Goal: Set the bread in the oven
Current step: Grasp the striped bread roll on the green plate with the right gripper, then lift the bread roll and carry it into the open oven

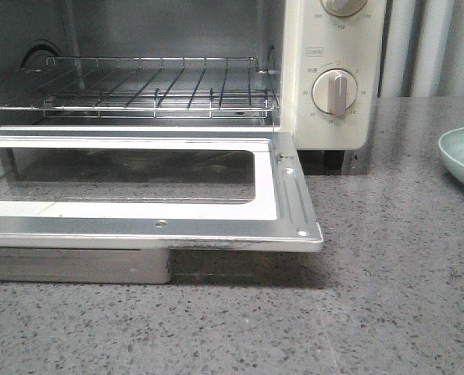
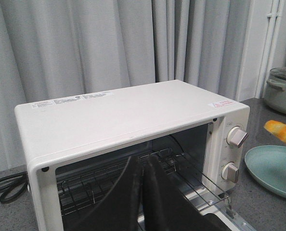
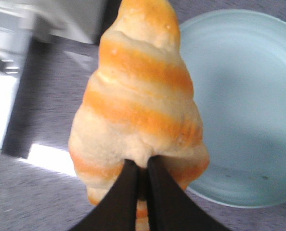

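Note:
The bread (image 3: 138, 91), striped golden-orange and cream, hangs in the air above the edge of a teal plate (image 3: 239, 101), with my right gripper (image 3: 142, 163) shut on its lower part. From the left wrist view one end of the bread (image 2: 282, 133) shows at the right edge, above the plate (image 2: 273, 171). The cream-white oven (image 1: 302, 101) stands with its glass door (image 1: 138, 226) dropped flat open and its wire rack (image 1: 154, 90) bare. My left gripper (image 2: 142, 160) is shut on nothing, held in front of the oven (image 2: 119, 120) opening. Neither gripper shows in the front view.
The teal plate (image 1: 462, 156) lies on the grey speckled counter (image 1: 372, 312) to the right of the oven. A grey-green pot (image 2: 282, 94) stands further back on the right. Grey curtains (image 2: 85, 43) hang behind, and a black cord (image 2: 6, 187) lies left of the oven.

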Robot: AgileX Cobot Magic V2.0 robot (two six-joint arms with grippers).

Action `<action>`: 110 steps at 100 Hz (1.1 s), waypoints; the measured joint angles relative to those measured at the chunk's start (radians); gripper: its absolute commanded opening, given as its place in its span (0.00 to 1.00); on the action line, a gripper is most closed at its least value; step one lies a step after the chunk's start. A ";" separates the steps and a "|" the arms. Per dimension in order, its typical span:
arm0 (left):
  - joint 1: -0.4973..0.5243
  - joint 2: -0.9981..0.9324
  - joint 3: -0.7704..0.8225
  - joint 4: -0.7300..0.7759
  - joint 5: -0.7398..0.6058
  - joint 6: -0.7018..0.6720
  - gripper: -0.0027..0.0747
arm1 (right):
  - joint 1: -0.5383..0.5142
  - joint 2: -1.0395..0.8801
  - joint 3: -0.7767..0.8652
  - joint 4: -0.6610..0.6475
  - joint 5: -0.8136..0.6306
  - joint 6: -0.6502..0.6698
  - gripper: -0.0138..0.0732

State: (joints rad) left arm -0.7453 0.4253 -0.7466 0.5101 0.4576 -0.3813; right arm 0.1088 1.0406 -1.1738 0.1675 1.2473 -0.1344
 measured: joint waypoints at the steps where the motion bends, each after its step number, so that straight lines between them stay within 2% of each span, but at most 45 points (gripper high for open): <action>1: 0.000 0.000 0.000 0.000 0.000 0.000 0.01 | 0.000 -0.008 0.000 0.014 0.002 -0.007 0.08; 19: 0.000 0.000 0.000 -0.004 0.000 0.000 0.01 | 0.028 -0.053 0.000 0.173 0.010 -0.086 0.08; 40: 0.000 0.000 0.000 -0.006 -0.004 0.000 0.01 | 0.167 -0.053 0.000 0.278 0.011 -0.175 0.08; 65: 0.000 0.000 0.000 -0.011 -0.020 0.000 0.01 | 0.335 0.008 -0.010 0.289 0.001 -0.193 0.08; 86: 0.000 0.000 0.000 -0.013 -0.025 0.000 0.01 | 0.475 0.100 -0.083 0.283 -0.069 -0.213 0.08; 110: 0.000 0.000 0.000 -0.013 -0.025 0.000 0.01 | 0.568 0.238 -0.195 0.186 -0.103 -0.222 0.08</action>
State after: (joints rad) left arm -0.7453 0.4253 -0.7466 0.4970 0.4331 -0.3813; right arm 0.6764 1.2786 -1.3689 0.3537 1.1438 -0.3567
